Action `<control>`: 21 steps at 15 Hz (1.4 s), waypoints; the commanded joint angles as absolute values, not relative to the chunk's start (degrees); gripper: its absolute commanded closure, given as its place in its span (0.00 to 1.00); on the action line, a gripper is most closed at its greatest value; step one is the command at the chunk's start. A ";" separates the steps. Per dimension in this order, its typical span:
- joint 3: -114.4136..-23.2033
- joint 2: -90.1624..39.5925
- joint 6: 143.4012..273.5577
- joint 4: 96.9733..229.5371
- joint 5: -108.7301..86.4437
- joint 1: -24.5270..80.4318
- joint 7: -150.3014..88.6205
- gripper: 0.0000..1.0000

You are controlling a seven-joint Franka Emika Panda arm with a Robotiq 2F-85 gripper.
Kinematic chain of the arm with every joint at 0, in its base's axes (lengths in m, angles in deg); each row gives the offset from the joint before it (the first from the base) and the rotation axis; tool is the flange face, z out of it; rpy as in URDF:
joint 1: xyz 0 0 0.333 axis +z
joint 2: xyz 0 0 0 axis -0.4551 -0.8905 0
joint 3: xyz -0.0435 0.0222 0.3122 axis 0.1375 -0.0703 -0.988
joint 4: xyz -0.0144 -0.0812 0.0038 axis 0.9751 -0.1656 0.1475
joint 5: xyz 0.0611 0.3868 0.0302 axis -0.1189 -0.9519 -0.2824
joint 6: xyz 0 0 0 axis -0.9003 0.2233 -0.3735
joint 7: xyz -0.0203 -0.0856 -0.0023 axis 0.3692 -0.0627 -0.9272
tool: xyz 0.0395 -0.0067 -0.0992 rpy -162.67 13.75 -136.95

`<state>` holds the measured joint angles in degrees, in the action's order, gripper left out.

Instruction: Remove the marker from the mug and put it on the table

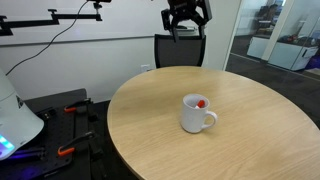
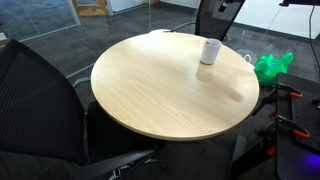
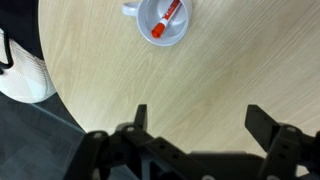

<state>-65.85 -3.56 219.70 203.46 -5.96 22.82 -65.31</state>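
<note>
The gripper (image 1: 186,24) hangs high above the far rim of the table (image 1: 150,125), pointing down at a slight tilt. Its jaws are spread wide and hold nothing. In the wrist view, the mug (image 3: 147,28) stands upright ahead of the jaws and well apart from them. The marker (image 3: 167,18) leans inside the mug.

A black office chair (image 1: 178,50) stands near a glass wall (image 1: 262,35), and a crumpled green bag (image 2: 272,67) lies near orange-handled tools (image 2: 283,123).
</note>
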 commanded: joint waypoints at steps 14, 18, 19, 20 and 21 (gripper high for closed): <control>-65.31 -4.73 218.40 205.44 -7.36 20.78 -52.91 0.00; -65.13 -6.66 219.96 203.89 -4.37 19.57 -42.95 0.00; -64.96 -7.06 219.82 203.66 -4.48 19.29 -41.20 0.00; -64.81 -7.46 219.56 203.54 -4.67 19.00 -39.76 0.00; -64.68 -7.78 219.92 203.64 -5.11 18.80 -39.33 0.00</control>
<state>-65.13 -6.12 219.16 204.75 -5.68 19.53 -43.28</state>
